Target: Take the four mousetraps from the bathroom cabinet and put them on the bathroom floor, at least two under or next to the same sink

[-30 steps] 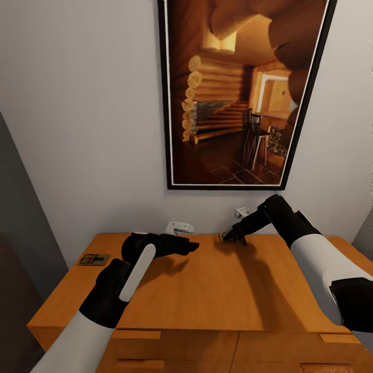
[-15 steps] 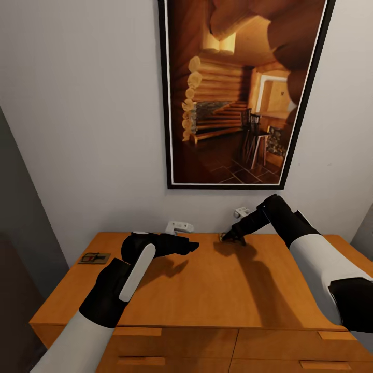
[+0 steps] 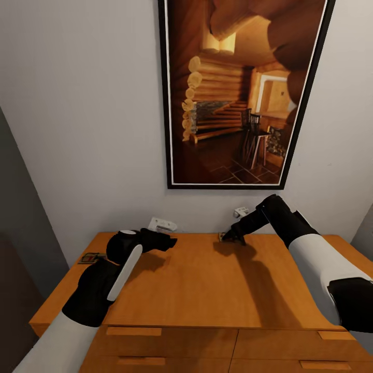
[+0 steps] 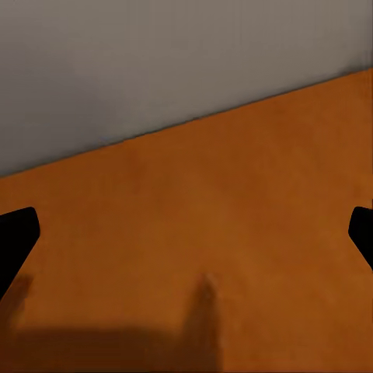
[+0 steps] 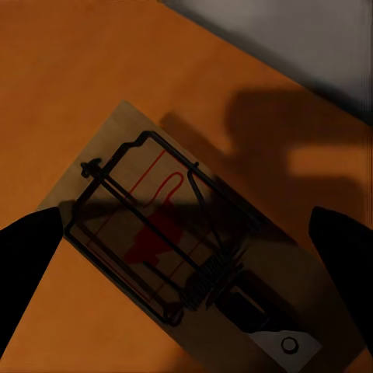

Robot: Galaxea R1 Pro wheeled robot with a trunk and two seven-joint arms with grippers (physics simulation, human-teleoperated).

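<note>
Black right gripper spread over mousetrap

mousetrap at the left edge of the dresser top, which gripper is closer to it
Left. The left gripper hovers over the dresser top just beside that mousetrap, fingers spread. The right gripper is far across the top, open over another mousetrap by the wall.

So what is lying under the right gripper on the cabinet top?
A mousetrap lies flat on the cabinet, between the open fingers of the right gripper. In the head view the gripper mostly covers it.
</note>
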